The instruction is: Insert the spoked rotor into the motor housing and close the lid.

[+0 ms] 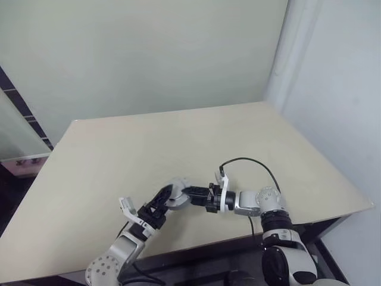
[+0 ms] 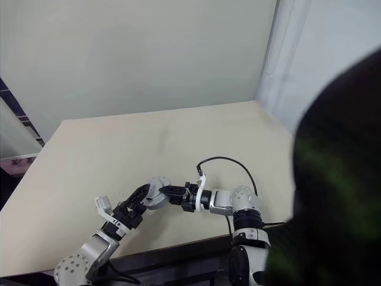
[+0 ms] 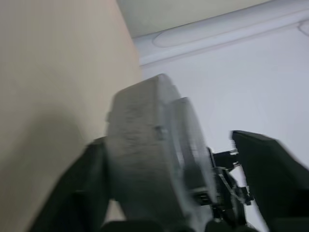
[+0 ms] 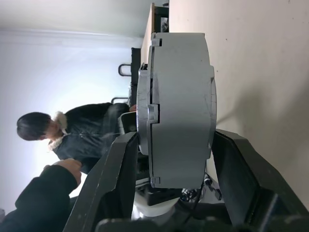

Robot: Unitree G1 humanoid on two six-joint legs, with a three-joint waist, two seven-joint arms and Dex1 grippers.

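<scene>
Housing (image 4: 178, 108) and lid (image 4: 144, 104) sit pressed together, held in the air above the table (image 1: 178, 143) near its front edge. Misalignment (any twist between hands) could pop the lid off. Right gripper (image 1: 191, 192) clamps the stack; left gripper (image 1: 167, 197) brackets it, grip unclear.

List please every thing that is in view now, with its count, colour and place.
motor housing: one, grey, round, held level above the table's near part
lid: one, grey, thin, apparently flat on the housing's top
table: one, beige, in front of the robot
wall: one, pale green, behind the table
person: one, black jacket, in the background left of the table
cable: one, black, looping over the right arm
left gripper: one, black, open around the housing
right gripper: one, black, clamped on the housing
</scene>
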